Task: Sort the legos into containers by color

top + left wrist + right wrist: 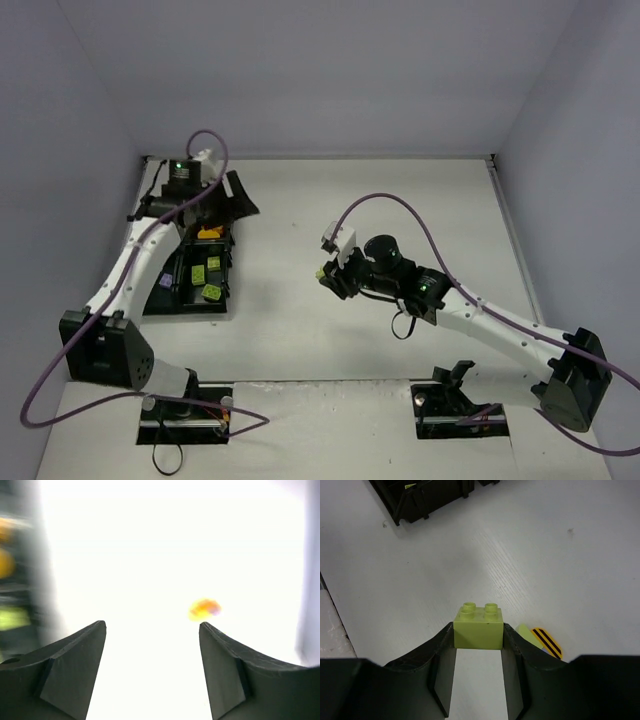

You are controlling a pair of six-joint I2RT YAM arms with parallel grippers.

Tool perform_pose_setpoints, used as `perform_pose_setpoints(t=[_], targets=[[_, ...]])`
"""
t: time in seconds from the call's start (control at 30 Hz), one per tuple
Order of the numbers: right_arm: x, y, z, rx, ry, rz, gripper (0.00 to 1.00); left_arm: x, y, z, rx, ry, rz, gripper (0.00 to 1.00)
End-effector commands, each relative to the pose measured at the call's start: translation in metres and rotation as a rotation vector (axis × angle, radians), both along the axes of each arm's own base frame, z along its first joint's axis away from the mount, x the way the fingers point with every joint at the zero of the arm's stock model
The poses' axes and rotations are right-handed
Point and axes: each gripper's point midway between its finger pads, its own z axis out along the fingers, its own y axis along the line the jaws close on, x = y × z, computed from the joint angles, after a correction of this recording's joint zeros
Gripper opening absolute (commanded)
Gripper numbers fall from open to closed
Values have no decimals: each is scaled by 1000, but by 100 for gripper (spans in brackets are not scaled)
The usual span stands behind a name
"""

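Lime-green, the four-stud brick [478,628] sat clamped between the right jaws above mid-surface, its long axis running jaw to jaw, with the compartment tray [186,310] well off toward the left edge, where the left jaws hung wide and empty.

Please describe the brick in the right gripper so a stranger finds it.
Follow the right arm to its gripper. A lime-green brick, four studs showing, is clamped in it; other bricks lie in the black tray.
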Motion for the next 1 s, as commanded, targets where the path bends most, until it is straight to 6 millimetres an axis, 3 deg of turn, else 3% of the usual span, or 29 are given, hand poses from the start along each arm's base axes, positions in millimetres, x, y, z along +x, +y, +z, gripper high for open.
perform_pose_setpoints(t=[0.0,0.1,0.23,0.4,0.67,0.97], targets=[[8,9,60,128,-141,32,0,-51,-76,30,-241,-12,-237,69],[6,10,69,146,-151,47,0,-92,-110,51,-308,-25,-357,69],[4,13,77,162,-157,65,1,-129,-137,68,-380,-31,-483,69],[0,18,86,181,-158,97,3,-150,-155,70,-389,-23,-544,69],[-5,21,91,200,-147,122,3,-159,-170,54,-366,33,-565,68],[-7,23,87,202,-127,129,4,-145,-177,44,-354,35,-538,64]])
